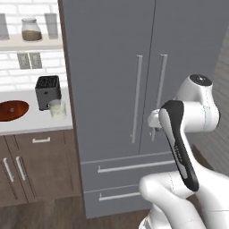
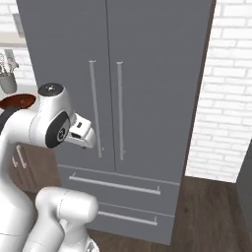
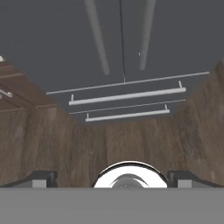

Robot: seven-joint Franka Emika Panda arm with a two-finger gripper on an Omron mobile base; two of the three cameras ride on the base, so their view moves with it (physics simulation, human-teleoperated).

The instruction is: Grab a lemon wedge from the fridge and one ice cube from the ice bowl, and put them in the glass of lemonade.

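The grey fridge (image 1: 134, 67) stands with both doors and both drawers shut, so the lemon wedge is hidden inside. On the counter to its left stand the glass of lemonade (image 1: 57, 108) and the reddish-brown ice bowl (image 1: 12, 110); I cannot make out an ice cube in it. My gripper (image 1: 154, 127) hangs in front of the fridge's door handles (image 1: 136, 96), apart from them, angled down. In the hand view its fingertips (image 3: 40, 178) stand wide apart, open and empty, above the lower drawers (image 3: 127, 96). The right base view also shows the gripper (image 2: 87, 142) and the bowl (image 2: 17, 102).
A black toaster (image 1: 48, 91) stands right behind the glass. A shelf (image 1: 27, 42) above the counter carries a jar and tall glasses. A grey utensil cup (image 2: 7, 81) sits beyond the bowl. A white brick wall (image 2: 226, 98) flanks the fridge's right side, over a wooden floor (image 2: 211, 206).
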